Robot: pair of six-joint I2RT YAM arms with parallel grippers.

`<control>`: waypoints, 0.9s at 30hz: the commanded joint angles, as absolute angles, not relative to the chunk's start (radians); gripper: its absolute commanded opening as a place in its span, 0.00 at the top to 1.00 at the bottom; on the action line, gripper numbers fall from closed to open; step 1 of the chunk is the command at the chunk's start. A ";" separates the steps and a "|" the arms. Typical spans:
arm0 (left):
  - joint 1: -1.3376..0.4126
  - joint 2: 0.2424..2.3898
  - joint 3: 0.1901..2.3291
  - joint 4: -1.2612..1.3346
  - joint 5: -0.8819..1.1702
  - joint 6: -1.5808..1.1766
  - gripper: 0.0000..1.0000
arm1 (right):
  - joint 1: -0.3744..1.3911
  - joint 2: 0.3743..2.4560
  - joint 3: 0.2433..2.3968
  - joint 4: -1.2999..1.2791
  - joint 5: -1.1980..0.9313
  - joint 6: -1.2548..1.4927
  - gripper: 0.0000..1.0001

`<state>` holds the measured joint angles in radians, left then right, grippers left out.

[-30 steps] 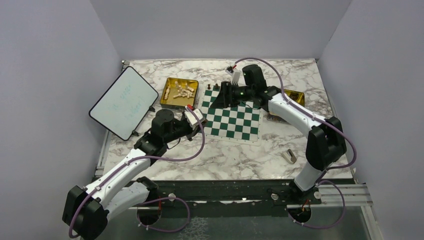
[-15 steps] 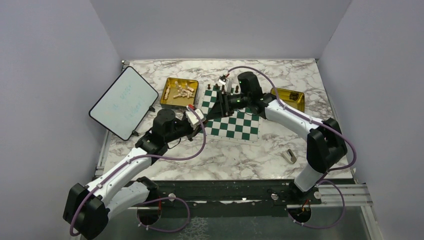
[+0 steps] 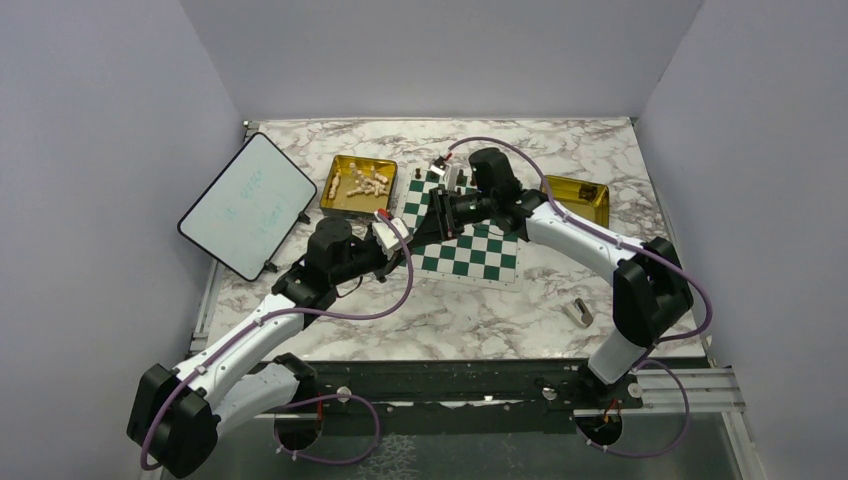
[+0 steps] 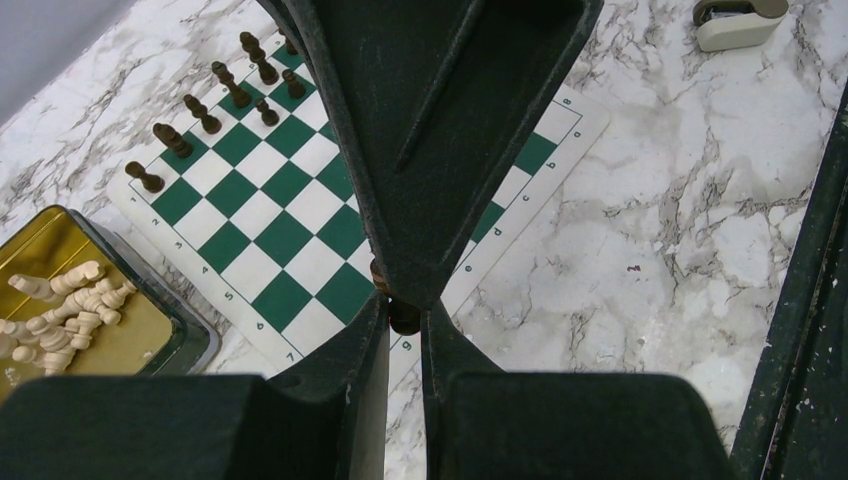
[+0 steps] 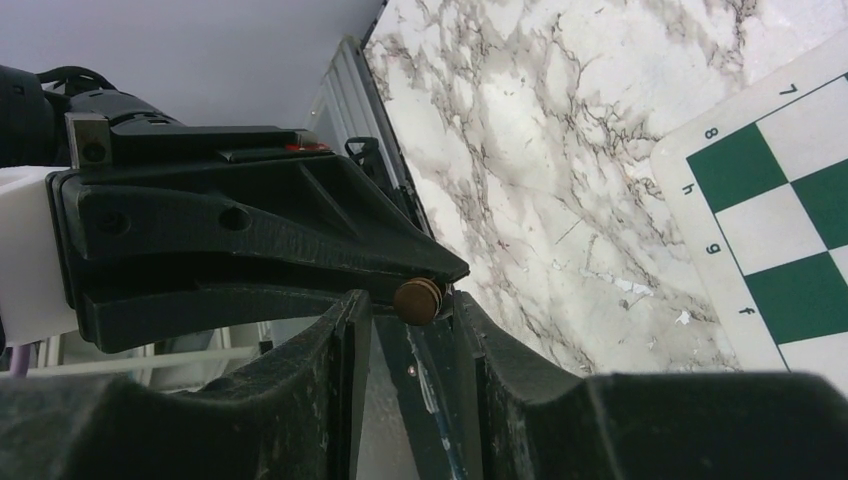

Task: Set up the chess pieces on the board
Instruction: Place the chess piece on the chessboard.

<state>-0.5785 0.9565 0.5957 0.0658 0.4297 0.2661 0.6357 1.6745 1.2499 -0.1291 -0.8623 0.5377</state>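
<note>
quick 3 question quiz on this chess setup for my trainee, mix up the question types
1. True or false: the left end effector holds a dark piece.
2. The cream pieces lie: A on the white tablet, B in the gold tray, C beside the grey block.
3. What colour are the standing pieces on the board?
Key: 1 true; 2 B; 3 dark brown.

Plain, pale grey-lilac walls (image 3: 440, 50) close in three sides: one beyond the left claw (image 4: 404, 305) and right claw (image 5: 412, 310), and one well off to each side of them. Beneath the claws lies a white tabletop (image 3: 470, 310) veined in grey marble. Nearer than the claws, a black rail (image 3: 450, 383) edges it. The light is soft and even.
</note>
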 commanded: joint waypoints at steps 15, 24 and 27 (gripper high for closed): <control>-0.584 0.966 0.602 0.080 0.456 0.255 0.89 | 0.647 1.701 1.252 -0.180 -0.848 0.501 0.72; -0.584 0.984 0.606 0.079 0.461 0.255 0.89 | 0.646 1.706 1.260 -0.161 -0.811 0.518 0.68; -0.584 0.985 0.605 0.076 0.461 0.256 0.89 | 0.647 1.707 1.251 -0.152 -0.818 0.515 0.76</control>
